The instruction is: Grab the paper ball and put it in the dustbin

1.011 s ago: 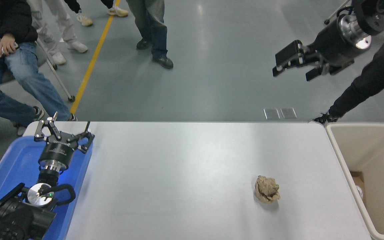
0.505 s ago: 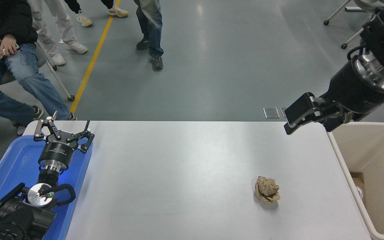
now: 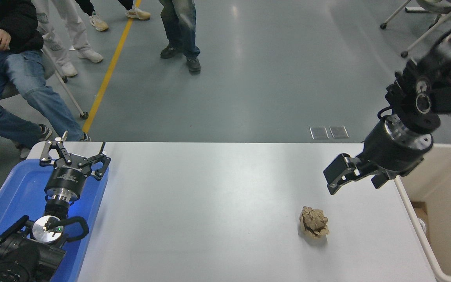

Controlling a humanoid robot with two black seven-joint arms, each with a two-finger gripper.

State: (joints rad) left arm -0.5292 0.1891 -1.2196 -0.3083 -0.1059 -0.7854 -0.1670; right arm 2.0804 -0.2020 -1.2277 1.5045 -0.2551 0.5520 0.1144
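Note:
The tan-brown paper ball [image 3: 314, 222] lies on the white table [image 3: 217, 211], right of its middle and toward the near edge. The beige dustbin [image 3: 444, 211] stands at the table's right end. My right gripper [image 3: 356, 181] hangs in the air above the table's right part, up and to the right of the ball and clear of it. It is open and empty, with its fingers [image 3: 337, 174] pointing left and down. My left gripper [image 3: 74, 150] is parked open over the blue tray [image 3: 10, 199] at the lower left.
Several people stand or sit on the grey floor beyond the table's far edge, at the top left and top middle. A yellow floor line [image 3: 108, 70] runs behind the table. Some scraps lie inside the dustbin.
My right gripper has come down and toward the camera from high at the upper right, and now hangs lower, closer to the paper ball. The ball and the left arm have not moved.

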